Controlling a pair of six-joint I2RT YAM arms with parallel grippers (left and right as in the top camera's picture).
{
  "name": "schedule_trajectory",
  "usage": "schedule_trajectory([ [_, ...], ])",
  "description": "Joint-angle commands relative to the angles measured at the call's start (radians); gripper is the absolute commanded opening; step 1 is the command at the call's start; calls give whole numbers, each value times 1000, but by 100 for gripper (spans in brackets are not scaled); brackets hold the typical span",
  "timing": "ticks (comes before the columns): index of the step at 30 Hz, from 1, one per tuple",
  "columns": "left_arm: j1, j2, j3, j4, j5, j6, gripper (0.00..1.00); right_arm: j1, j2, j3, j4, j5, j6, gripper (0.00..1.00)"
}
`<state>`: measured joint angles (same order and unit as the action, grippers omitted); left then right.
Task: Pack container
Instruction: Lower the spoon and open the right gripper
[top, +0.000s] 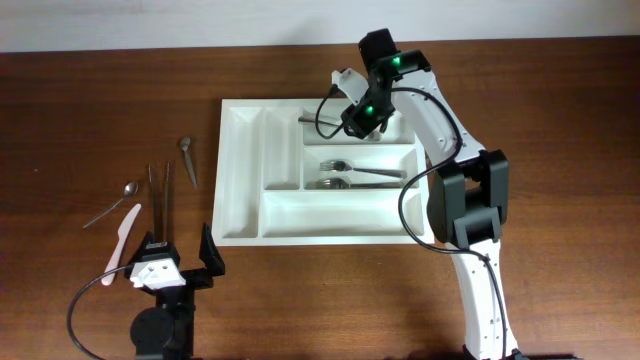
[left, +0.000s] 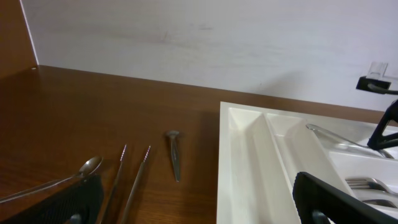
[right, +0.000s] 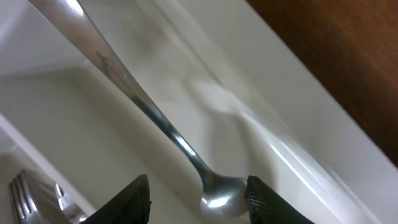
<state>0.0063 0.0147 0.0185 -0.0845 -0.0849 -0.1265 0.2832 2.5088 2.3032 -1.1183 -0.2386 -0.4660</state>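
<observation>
Closest to the lens, the right claw (right: 199, 194) is seen half spread. Its black fingertips (right: 135, 200) are set either side of the bowl of a spoon (right: 155, 121), and a gap is plainly shown on one side, so nothing is pinched. The spoon is laid in the far long compartment of the container (top: 300, 215), its bowl close to the near divider and its handle run left toward the narrow upright compartments. Two forks (top: 350, 176) are laid in the middle long compartment, just across the divider from the claw. The near long compartment and both upright ones are shown as bare white floor. The container is placed mid-desk (top: 560, 110), with brown wood shown along all four of its edges, widest to the left and right. Its right rim is overhung by the right arm. The left claw (top: 181, 250) is held spread wide at the container's near left corner, one finger just beside that corner. Left of the container, well apart from its wall, a short utensil (top: 187, 160), two thin metal pieces (top: 159, 195), a loose spoon (top: 110, 203) and a white plastic knife (top: 122, 238) are laid on the wood. The thin pieces and the knife reach almost to the left claw.
</observation>
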Motion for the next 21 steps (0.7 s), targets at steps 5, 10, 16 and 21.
schedule_trajectory([
  [5,3,-10,-6,2,11,16,99,5,34,-11,8,-19,12,50],
  [10,3,-10,-6,2,11,16,99,5,47,-11,11,-1,12,50],
  [16,3,-10,-6,2,11,16,99,2,58,-11,8,37,12,50],
  [21,3,-10,-6,2,11,16,99,-11,58,-11,11,79,12,49],
])
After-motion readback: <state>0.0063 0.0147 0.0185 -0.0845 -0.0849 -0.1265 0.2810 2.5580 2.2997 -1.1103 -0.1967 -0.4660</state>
